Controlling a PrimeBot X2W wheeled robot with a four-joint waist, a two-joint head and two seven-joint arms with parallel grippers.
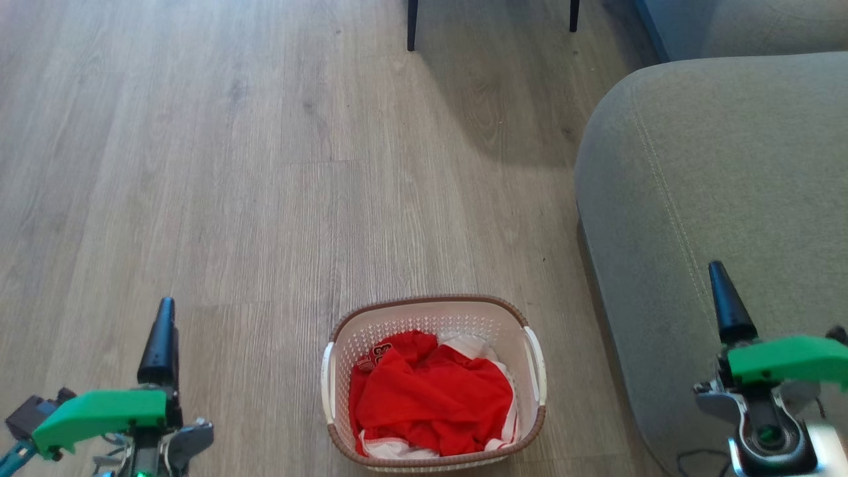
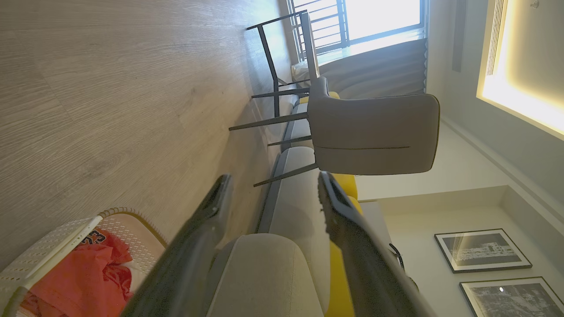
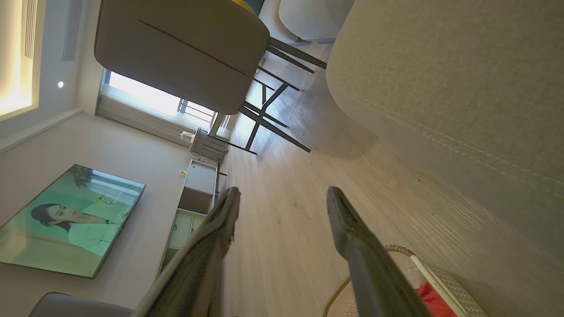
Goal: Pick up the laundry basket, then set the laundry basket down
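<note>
The laundry basket [image 1: 430, 301] stands on the wooden floor at the bottom centre of the head view. It is cream with perforated walls, a brown rim and white side handles, and holds red-and-white clothes [image 1: 430, 397]. My left gripper [image 1: 165, 311] hangs to the basket's left and my right gripper [image 1: 719, 275] to its right, in front of the sofa; both are apart from the basket. The left wrist view has the left gripper [image 2: 274, 178] open and empty, with the basket [image 2: 48, 251] at lower left. The right gripper [image 3: 283, 191] is open and empty in the right wrist view, with the basket's rim [image 3: 396, 248] at the bottom.
A grey sofa [image 1: 729, 165] fills the right side, close beside the basket. Dark chair legs [image 1: 412, 26] stand at the far edge, belonging to a grey chair [image 2: 374, 132]. Wooden floor [image 1: 232, 165] stretches to the left and ahead. A TV [image 3: 66, 220] hangs on a wall.
</note>
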